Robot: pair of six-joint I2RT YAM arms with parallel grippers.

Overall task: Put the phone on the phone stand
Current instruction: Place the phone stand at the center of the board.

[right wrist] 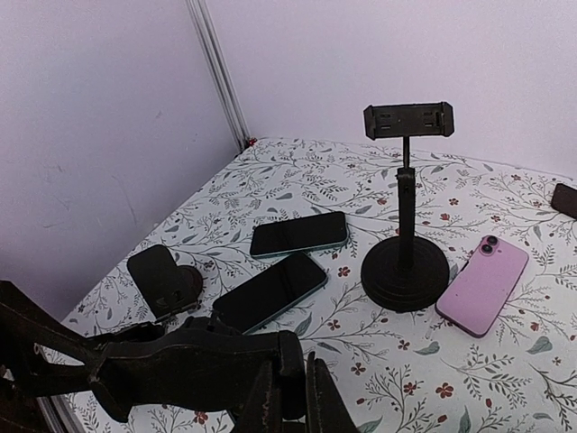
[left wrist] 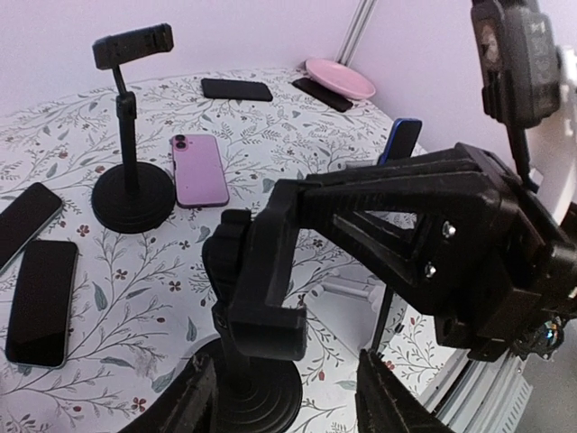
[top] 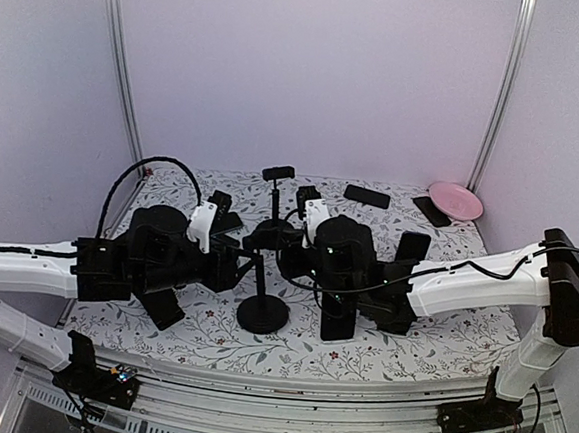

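The left pincer [left wrist: 287, 401] stands half open astride the stem of the near phone stand [left wrist: 257, 280], gripping nothing. The right pincer [right wrist: 288, 383] is shut at that stand's clamp head; I cannot tell whether it grips it.

Six of the phones on the surface [left wrist: 297, 135], all apart from both pincers:
- one pink phone [left wrist: 200, 170] beside the far phone stand [left wrist: 131, 117]
- two dark phones [left wrist: 27, 216] [left wrist: 41, 302] toward the left edge
- two black phones [left wrist: 236, 88] [left wrist: 322, 94] at the far edge
- one blue phone [left wrist: 401, 140], upright

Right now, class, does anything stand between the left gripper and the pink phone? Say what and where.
Yes. The near phone stand rises between the left gripper's fingers, but leaves a clear view of the pink phone, which lies flat beside the far stand.
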